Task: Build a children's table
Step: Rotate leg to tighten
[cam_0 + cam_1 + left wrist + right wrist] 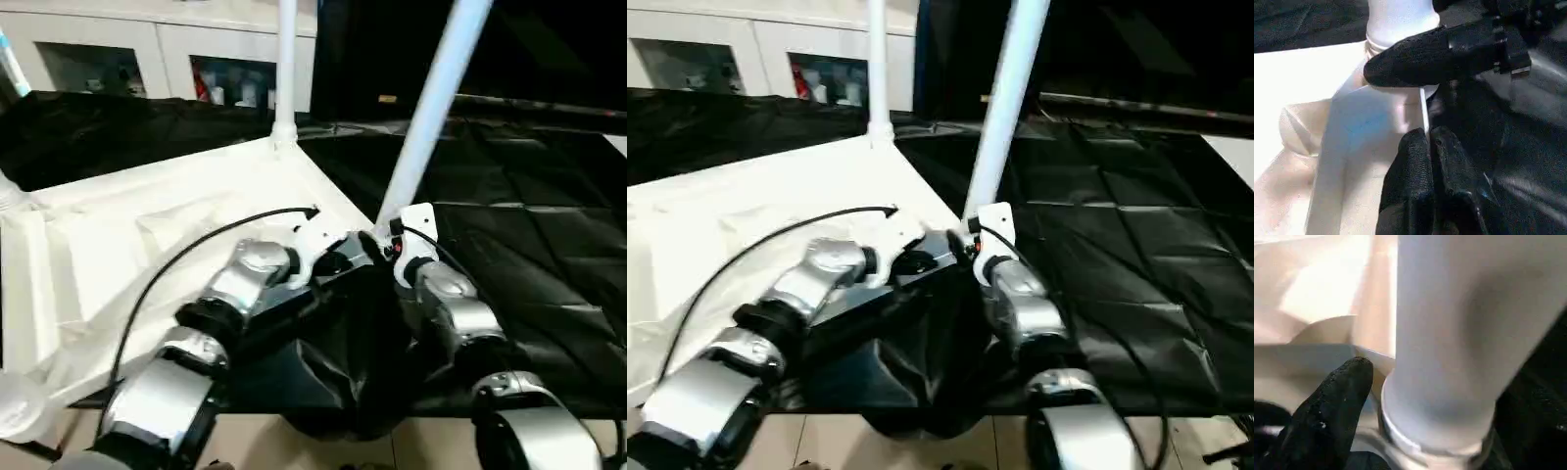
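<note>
Tabletop [147,235] lies underside up on the draped work table [529,235], filling the frame's left half. One leg [286,69] stands in its far corner socket, top centre. A second leg [431,108] rises tilted from the near-right corner, centre frame. Cabinets [147,59] sit behind, upper left.

Light falls from above, and the white tabletop [147,225] glares until its ribs wash out, while the black drape [1117,245] beyond the jaws stays dim. Close to the jaws, the leg [1449,333] is soft and out of focus, shadowed on one side.
</note>
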